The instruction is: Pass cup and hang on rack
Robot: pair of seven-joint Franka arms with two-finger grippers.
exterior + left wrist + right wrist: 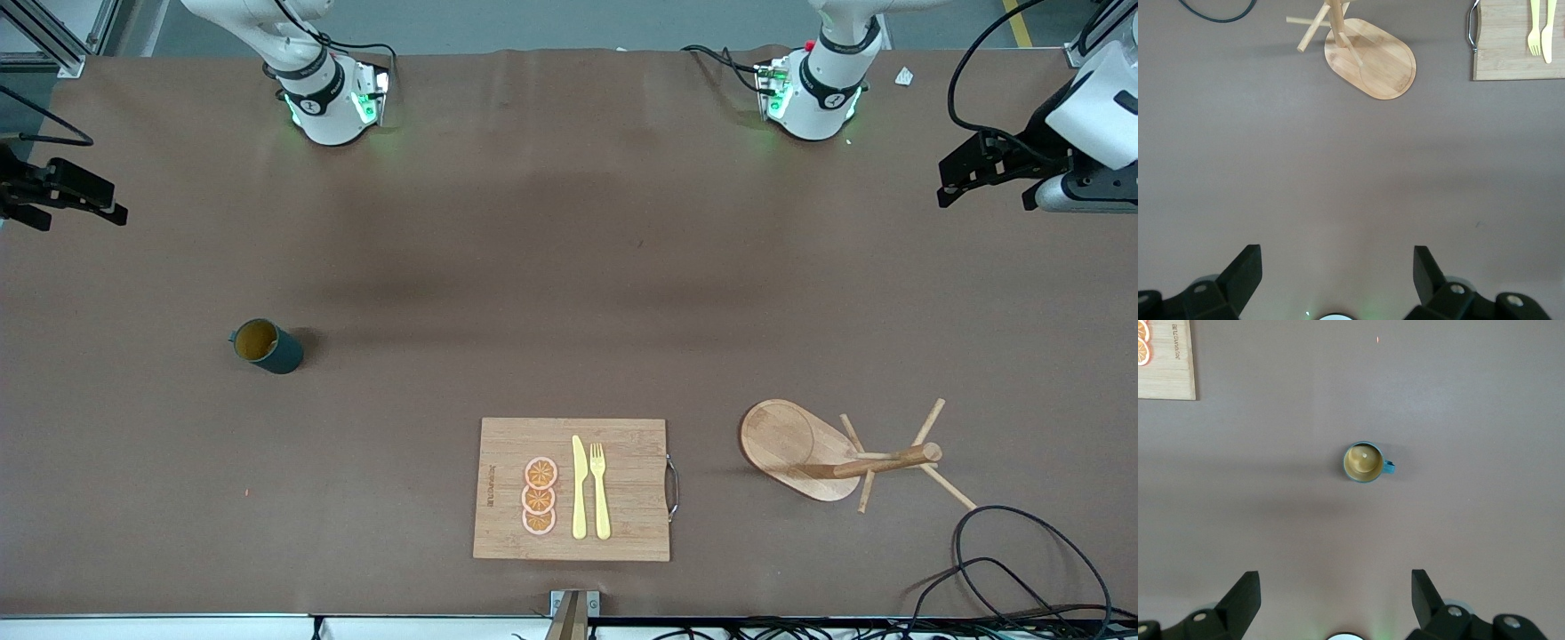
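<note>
The dark teal cup [267, 347] stands upright on the brown table toward the right arm's end, its tan inside showing; in the right wrist view the cup [1365, 463] shows its small handle. The wooden rack [791, 444] stands toward the left arm's end, near the front camera, with thin pegs on its post; it also shows in the left wrist view [1371, 60]. My right gripper [84, 200] [1335, 580] hangs open and empty at the table's end, up above the table and apart from the cup. My left gripper [969, 173] [1336, 257] hangs open and empty at the other end, apart from the rack.
A bamboo cutting board [507, 489] with a metal handle lies between cup and rack, near the front camera; orange slices [540, 496], a yellow knife [579, 489] and a yellow fork [600, 489] lie on it. Black cables [1022, 569] loop at the near corner beside the rack.
</note>
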